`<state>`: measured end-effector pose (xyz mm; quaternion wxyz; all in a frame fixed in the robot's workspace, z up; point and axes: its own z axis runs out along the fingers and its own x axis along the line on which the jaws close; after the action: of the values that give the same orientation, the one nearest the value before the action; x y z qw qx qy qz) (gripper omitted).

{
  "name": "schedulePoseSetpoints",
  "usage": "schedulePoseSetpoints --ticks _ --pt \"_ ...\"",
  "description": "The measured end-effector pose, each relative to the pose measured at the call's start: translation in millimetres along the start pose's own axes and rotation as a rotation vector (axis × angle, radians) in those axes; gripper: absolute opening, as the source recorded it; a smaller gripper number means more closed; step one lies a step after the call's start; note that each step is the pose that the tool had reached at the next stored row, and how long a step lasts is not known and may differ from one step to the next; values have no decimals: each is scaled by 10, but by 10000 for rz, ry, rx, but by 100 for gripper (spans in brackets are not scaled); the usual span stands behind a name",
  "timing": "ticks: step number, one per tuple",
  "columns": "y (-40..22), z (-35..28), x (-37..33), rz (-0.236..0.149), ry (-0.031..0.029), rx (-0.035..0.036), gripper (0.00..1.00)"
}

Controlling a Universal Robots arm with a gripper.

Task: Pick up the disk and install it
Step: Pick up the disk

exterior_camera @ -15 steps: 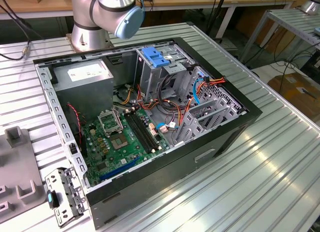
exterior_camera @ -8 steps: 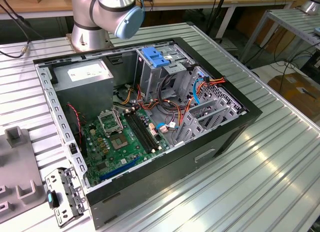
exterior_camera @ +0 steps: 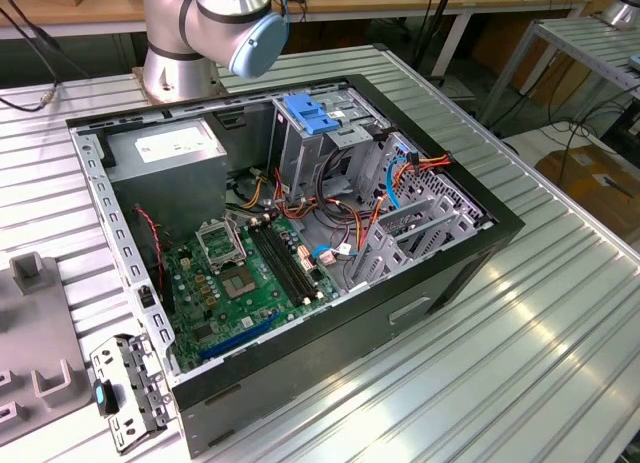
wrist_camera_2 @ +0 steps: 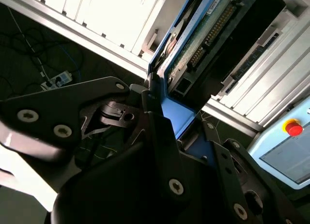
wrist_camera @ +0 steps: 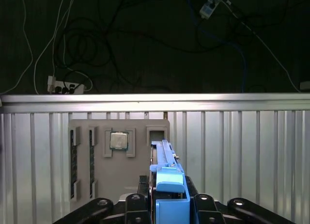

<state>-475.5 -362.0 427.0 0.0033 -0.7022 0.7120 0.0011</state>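
We have the gripper (wrist_camera: 167,200) clenched on the disk (wrist_camera: 163,158). In the first wrist view its black fingers (wrist_camera: 201,204) squeeze the blue carrier from both sides, and the disk stands edge-on between them. It is over the grey fixture tray (wrist_camera: 97,137), where a square processor chip (wrist_camera: 118,141) sits in a pocket just beside the disk's edge. The tray rests on the ribbed metal table (wrist_camera: 242,151), and beyond the table's rim cables and a power strip (wrist_camera: 65,86) lie on the dark floor.

In the second wrist view we catch the disk (wrist_camera_2: 203,35) from its underside, green circuit board showing, with the blue rail running into the gripper (wrist_camera_2: 179,125).

In the exterior view the open computer case (exterior_camera: 300,383) lies on the table (exterior_camera: 480,363), motherboard (exterior_camera: 250,283) exposed. The drive cage with its blue latch (exterior_camera: 310,118) is on the far side, near the arm (exterior_camera: 235,23). The tray (exterior_camera: 30,353) sits at the exterior view's left of the case.
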Motion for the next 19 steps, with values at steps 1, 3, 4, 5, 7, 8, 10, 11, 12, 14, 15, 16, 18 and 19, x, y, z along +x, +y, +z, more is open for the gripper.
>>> schedulePoseSetpoints --ticks 1,3,4,5,7,8,10,11,12,14,15,16,18,19 --pt "0 -10 0 0 0 0 37" --pt "0 -32 0 0 0 0 37" --pt "0 -53 0 0 0 -1 37" --pt "0 -65 0 0 0 -1 37" --pt "0 -85 -1 0 0 0 37" --pt "0 -96 -1 0 0 -1 37" --pt "0 -119 -1 0 0 -2 37" --pt "0 -129 -1 0 0 -1 37" --pt "0 -151 -1 0 0 -3 37" --pt "-1 -177 -1 0 0 -4 37" --pt "0 -198 -1 -1 0 -5 37" --pt "0 -210 -1 0 0 -6 37" --pt "-1 -235 -1 0 0 -9 37" --pt "-1 -247 -1 0 0 -11 37"
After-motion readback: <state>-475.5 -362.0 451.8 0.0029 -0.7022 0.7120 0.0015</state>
